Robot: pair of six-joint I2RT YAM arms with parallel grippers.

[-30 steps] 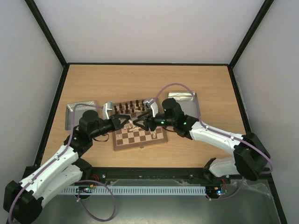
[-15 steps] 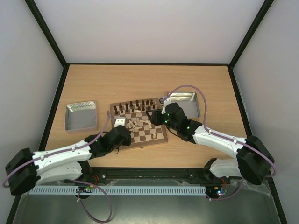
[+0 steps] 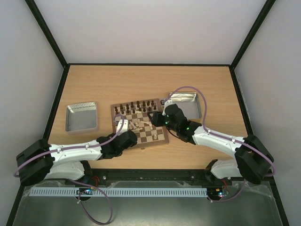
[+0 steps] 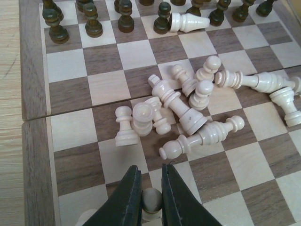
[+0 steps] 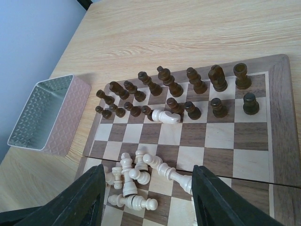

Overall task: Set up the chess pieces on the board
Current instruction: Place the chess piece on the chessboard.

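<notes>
The board (image 3: 160,136) lies mid-table, with dark chessmen along its far rows. Several pale chess pieces (image 4: 188,110) lie toppled in a heap near the board's middle, also seen in the right wrist view (image 5: 134,176). One pale piece (image 4: 188,22) lies among the dark chessmen (image 4: 124,16). My left gripper (image 4: 151,188) is low over the board's near edge (image 3: 131,137) and is shut on the round head of a pale pawn (image 4: 152,201), which stands upright. My right gripper (image 5: 148,176) is wide open and empty, above the heap on its right side (image 3: 153,117).
A metal tin (image 3: 81,116) stands left of the board, also in the right wrist view (image 5: 44,113). A second tin (image 3: 187,103) stands at the board's far right. Another pale piece (image 4: 84,217) stands just left of my left fingers.
My left arm has swung from the board's middle down to its near edge and now grips a pale pawn. My right gripper has drawn back a little to the right.
</notes>
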